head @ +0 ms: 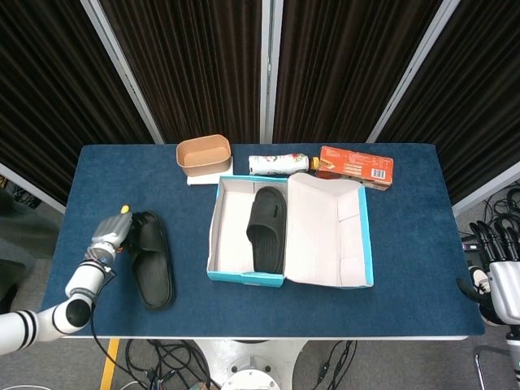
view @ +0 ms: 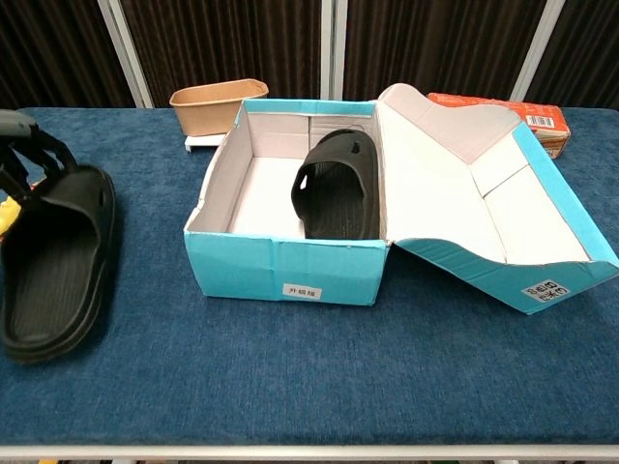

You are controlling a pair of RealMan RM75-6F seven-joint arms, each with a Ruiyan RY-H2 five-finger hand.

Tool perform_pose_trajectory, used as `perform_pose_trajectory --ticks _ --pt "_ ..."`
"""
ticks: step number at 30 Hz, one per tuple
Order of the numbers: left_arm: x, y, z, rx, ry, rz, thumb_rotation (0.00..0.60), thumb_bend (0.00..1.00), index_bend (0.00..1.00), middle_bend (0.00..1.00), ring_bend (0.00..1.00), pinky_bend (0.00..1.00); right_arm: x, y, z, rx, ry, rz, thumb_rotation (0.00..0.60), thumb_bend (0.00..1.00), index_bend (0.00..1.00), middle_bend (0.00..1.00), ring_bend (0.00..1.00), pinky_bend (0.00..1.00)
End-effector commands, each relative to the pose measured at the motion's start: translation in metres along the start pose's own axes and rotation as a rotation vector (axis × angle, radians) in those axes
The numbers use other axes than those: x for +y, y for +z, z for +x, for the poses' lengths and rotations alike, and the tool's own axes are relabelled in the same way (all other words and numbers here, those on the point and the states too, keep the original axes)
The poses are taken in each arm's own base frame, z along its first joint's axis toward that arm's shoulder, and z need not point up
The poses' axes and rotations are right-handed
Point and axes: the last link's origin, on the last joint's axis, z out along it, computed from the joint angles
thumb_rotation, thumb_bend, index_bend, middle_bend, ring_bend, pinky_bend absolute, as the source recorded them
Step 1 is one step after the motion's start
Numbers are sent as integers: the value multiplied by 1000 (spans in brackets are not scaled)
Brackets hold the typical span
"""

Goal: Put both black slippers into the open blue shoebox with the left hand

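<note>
One black slipper (head: 266, 227) lies in the right half of the open blue shoebox (head: 244, 278), and the chest view shows this slipper (view: 338, 193) leaning on the box's (view: 290, 266) right side wall. The second black slipper (head: 152, 260) is on the table left of the box. My left hand (head: 110, 236) grips its far end, with dark fingers (view: 44, 159) hooked over the strap of that slipper (view: 53, 266). My right hand (head: 497, 280) hangs off the table's right edge, fingers apart and holding nothing.
A brown tub (head: 204, 154) on a white tray, a lying bottle (head: 280, 164) and an orange carton (head: 355, 166) line the back behind the box. A yellow object (head: 123, 210) sits by my left hand. The box lid (view: 503, 222) folds out to the right.
</note>
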Motion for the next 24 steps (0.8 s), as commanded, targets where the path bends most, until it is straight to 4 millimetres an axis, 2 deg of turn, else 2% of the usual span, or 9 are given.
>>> perform_pose_trajectory --ticks 1,4,6,10,15,21,24 --pt "0 -10 38 121 -112 -47 600 0 590 639 813 864 0 -1 0 0 -1 0 600 91 56 63 0 60" --pt "8 -14 61 191 -209 -105 600 0 591 639 812 864 0 -2 1 2 -2 -3 600 91 56 63 0 61" --pt "20 -12 72 220 -295 -170 600 0 591 638 807 864 0 -2 2 4 -3 -5 600 91 56 63 0 60" --pt "53 -3 77 202 -451 -324 600 0 591 637 786 864 -1 -3 2 7 -5 -4 600 90 56 63 0 60" --pt "103 13 63 120 -598 -522 600 0 584 634 753 813 -2 -5 4 10 -11 -8 600 91 56 63 0 60" --pt "144 34 41 115 -580 -673 600 0 583 629 734 750 -3 -7 6 6 -19 -21 600 91 56 63 0 60" --pt "158 43 29 125 -580 -722 600 0 584 628 726 699 -4 -7 6 5 -22 -26 600 91 56 62 0 60"
